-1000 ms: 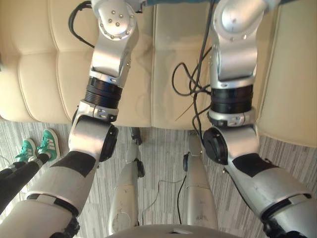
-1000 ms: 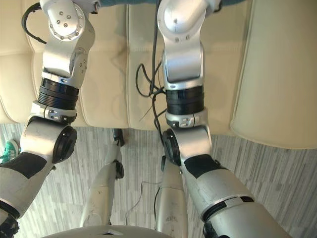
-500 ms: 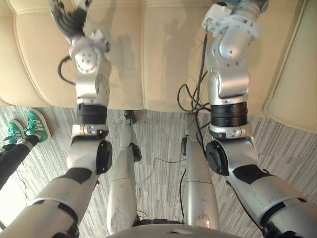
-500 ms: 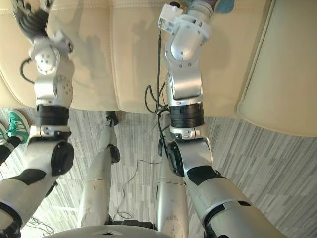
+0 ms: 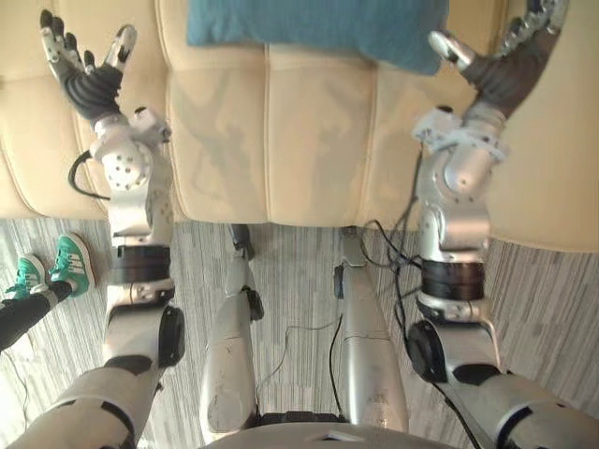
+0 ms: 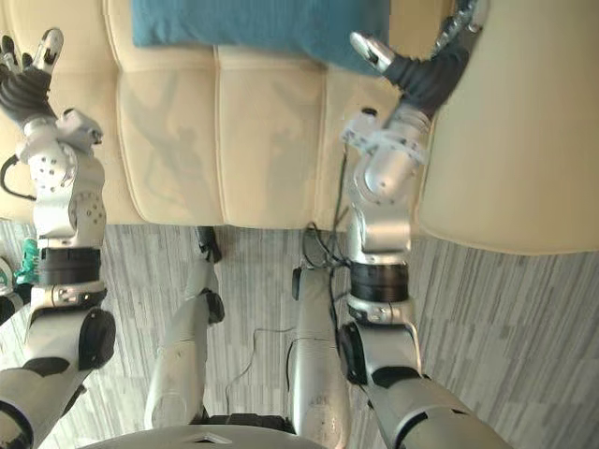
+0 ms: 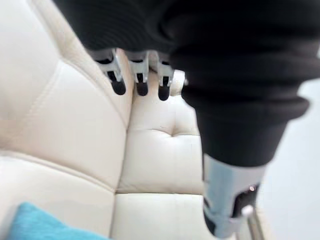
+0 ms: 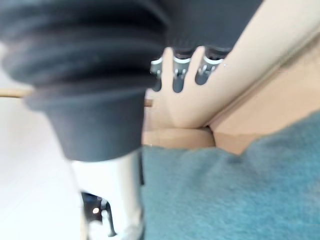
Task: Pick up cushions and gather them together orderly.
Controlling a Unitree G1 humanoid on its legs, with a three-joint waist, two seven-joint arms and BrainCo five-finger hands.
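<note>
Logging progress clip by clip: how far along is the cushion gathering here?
Done: a teal cushion set down; it lies on the cream sofa, ungrasped. In hand: nothing; the left robot hand and right robot hand are both raised with straight, open fingers, the right one beside the cushion's corner. Left: withdrawing the hands and gathering any other cushions.

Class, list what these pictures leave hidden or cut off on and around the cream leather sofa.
1. Teal fabric cushion: far part cut off by the left eye view's top edge.
2. Right hand: fingertips cut off by that edge.
3. Person in green shoes: body beyond the left edge.
</note>
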